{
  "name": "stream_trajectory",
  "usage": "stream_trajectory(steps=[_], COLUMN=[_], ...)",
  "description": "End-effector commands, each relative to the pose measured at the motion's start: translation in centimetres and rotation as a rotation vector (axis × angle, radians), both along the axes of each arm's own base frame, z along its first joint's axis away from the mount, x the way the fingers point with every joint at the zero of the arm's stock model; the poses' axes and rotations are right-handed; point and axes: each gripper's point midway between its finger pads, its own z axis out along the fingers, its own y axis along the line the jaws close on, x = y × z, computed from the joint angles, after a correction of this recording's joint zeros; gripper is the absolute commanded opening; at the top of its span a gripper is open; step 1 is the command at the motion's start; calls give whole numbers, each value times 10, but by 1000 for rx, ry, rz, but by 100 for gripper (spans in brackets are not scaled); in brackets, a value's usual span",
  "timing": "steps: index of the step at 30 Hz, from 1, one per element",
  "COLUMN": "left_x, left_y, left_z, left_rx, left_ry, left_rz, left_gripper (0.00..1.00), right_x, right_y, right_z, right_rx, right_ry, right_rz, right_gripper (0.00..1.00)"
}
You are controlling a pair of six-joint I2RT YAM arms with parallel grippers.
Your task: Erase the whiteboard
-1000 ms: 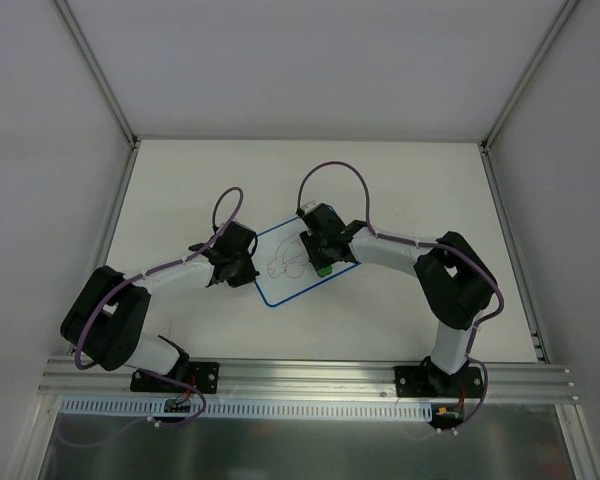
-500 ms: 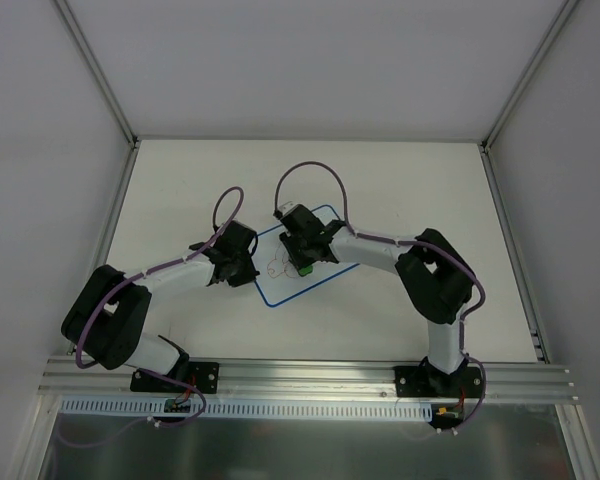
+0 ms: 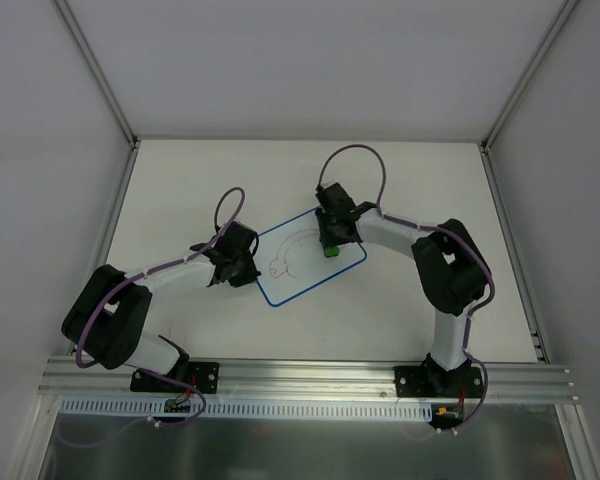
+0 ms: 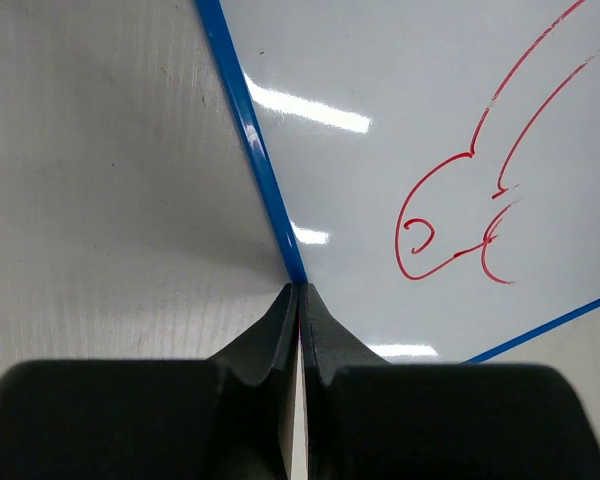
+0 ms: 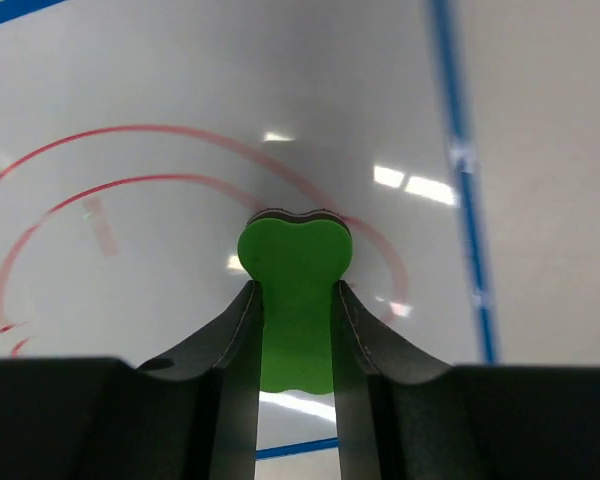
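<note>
Right claw (image 5: 295,300): I clamp the green eraser (image 5: 294,250) against the whiteboard (image 3: 308,276), upper right; left claw (image 4: 298,300) pinched closed at its blue edge; most red lines (image 4: 458,215) unerased.

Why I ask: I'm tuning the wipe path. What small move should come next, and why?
Probably sweep the right end effector, shut on the green eraser, leftward over the whiteboard: red lines show there, and the left end effector rests shut at the board's blue edge.
</note>
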Motion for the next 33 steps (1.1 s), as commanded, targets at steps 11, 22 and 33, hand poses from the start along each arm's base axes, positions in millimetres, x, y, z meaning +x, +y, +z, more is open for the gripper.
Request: stream_trajectory(steps=[11,22,33], left_x=[-49,-49,-52], left_y=[24,22,22], left_z=[-33,-31,-30], left_rx=[104,95,87], left_ry=[183,180,182], left_rz=[-34,-38,-45], left_gripper=[0,0,0], right_x=[-27,-73,-39], right_y=[-32,-5,-113], right_z=[-25,-41,-32], right_rx=[-130,-143,-163], right_ry=[129,172,123], right_rz=[-57,13,-332], right_gripper=[0,0,0])
